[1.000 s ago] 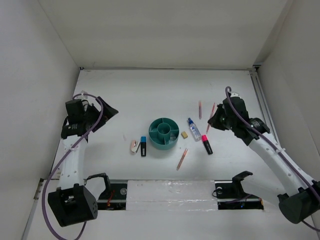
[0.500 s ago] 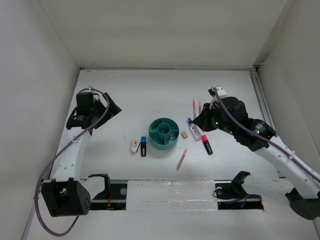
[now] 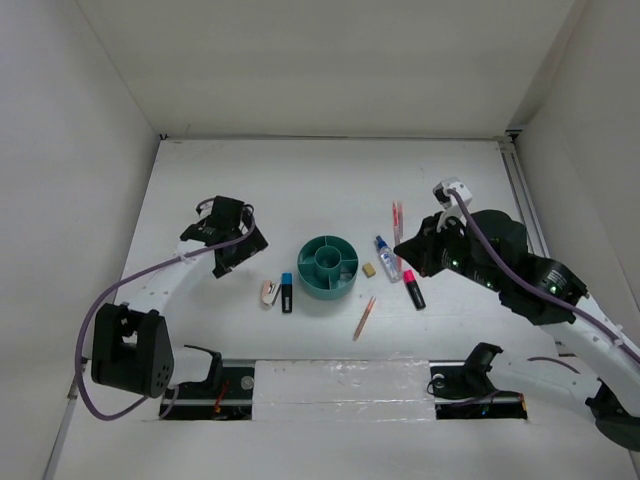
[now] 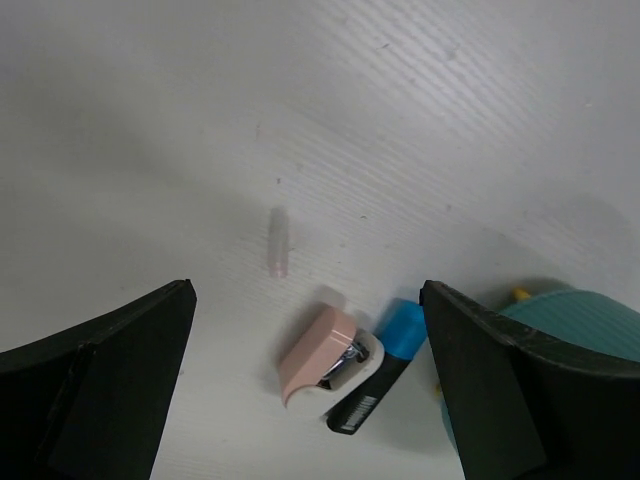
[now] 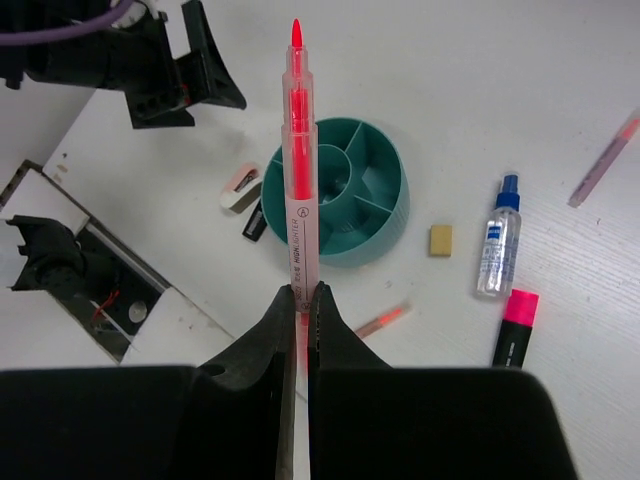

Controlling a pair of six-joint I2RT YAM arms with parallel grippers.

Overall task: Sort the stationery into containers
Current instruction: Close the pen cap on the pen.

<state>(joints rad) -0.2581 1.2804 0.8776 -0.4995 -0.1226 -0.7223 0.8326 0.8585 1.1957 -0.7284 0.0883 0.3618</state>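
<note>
Top: left gripper (image 3: 240, 252) spread wide, empty, just left of the teal organizer (image 3: 328, 266). Right gripper (image 3: 405, 248) sits right of it; its grip can't be made out here.

Left wrist: nothing between the fingers. White-pink piece (image 4: 325, 360) touching blue-capped marker (image 4: 385, 372). Organizer cut off by a finger. Faint clear sliver (image 4: 278, 240), unidentifiable.

Right wrist: jaws clamped on pinkish-orange pen (image 5: 297, 150), which overlaps the organizer. Barrel print looks like "HIGHLIGHTER". Bottle (image 5: 497, 240) label unreadable.

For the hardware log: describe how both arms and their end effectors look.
The left arm and right arm have white links, black joints and bases, and a loose purple cable each. The left end effector and right end effector are black, with two tapered fingers.
</note>
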